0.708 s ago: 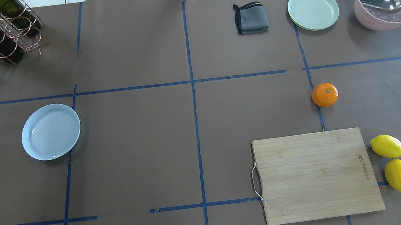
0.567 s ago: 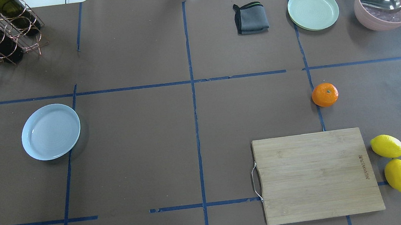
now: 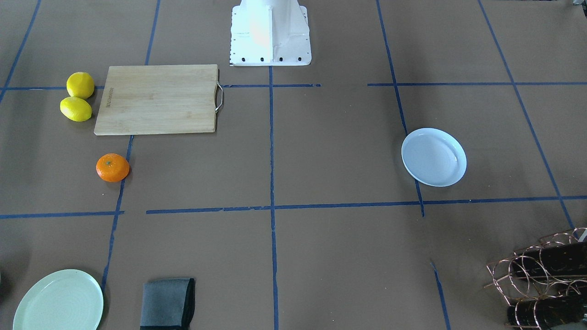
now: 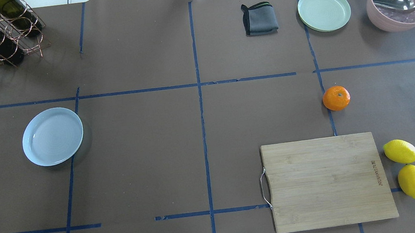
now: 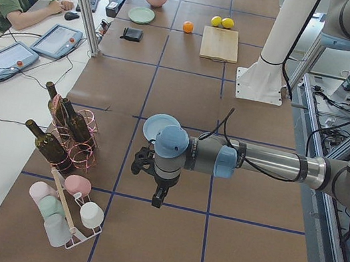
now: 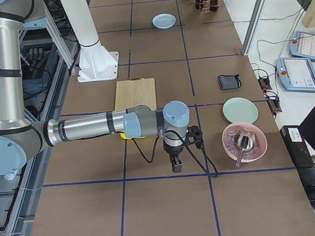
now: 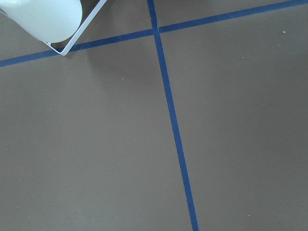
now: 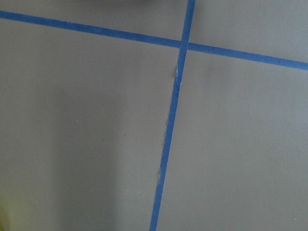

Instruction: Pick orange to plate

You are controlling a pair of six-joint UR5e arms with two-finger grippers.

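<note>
Looking down on a wide table covered in brown paper (image 4: 147, 139) and crossed by blue tape lines. Seeing the left arm's dark two-finger gripper (image 5: 157, 199) hanging over the table's left end, past the plate, fingers pointing down; not managing to tell whether its jaws are apart or together. Seeing the right arm's dark two-finger gripper (image 6: 176, 165) hanging likewise at the opposite end, near a pink round bowl (image 6: 226, 140); again failing to tell how the jaws stand. Noting a rectangular pale wooden cutting board (image 4: 328, 181) lying flat on the robot's right half. Finding the round, shallow, pale bluish-white plate (image 4: 52, 136) sitting on the left half. Finding the small bright-orange round orange (image 4: 336, 98) resting on the paper, on a tape line, just beyond the board, well apart from the plate and apart from both grippers.
</note>
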